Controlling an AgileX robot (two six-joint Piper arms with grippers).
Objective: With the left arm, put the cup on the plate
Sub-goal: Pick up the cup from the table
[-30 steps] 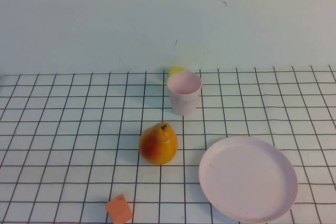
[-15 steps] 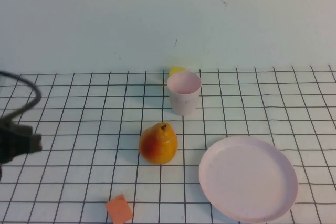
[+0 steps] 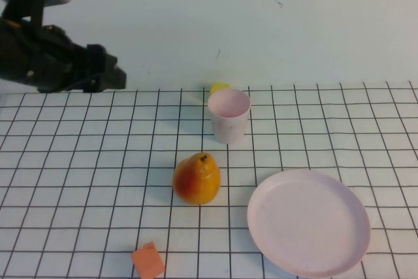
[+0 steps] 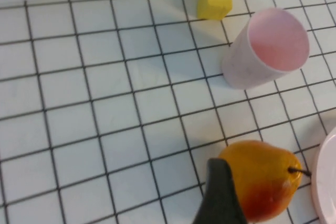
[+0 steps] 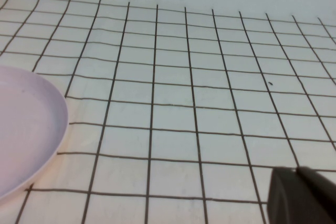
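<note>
The left gripper [image 3: 114, 76] hung high at the table's far left; whether its fingers [image 4: 220, 195] stood apart could not be told, and they held nothing. The cup [image 3: 228, 115] stood upright well ahead of them, apart from the plate [image 3: 308, 222]. The right gripper [image 5: 299, 195] sat low beside the plate, its state unreadable.

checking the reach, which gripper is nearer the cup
Left. The left gripper hangs raised over the table's far left, left of the cup. The right gripper is out of the high view, low over bare grid beside the plate.
</note>
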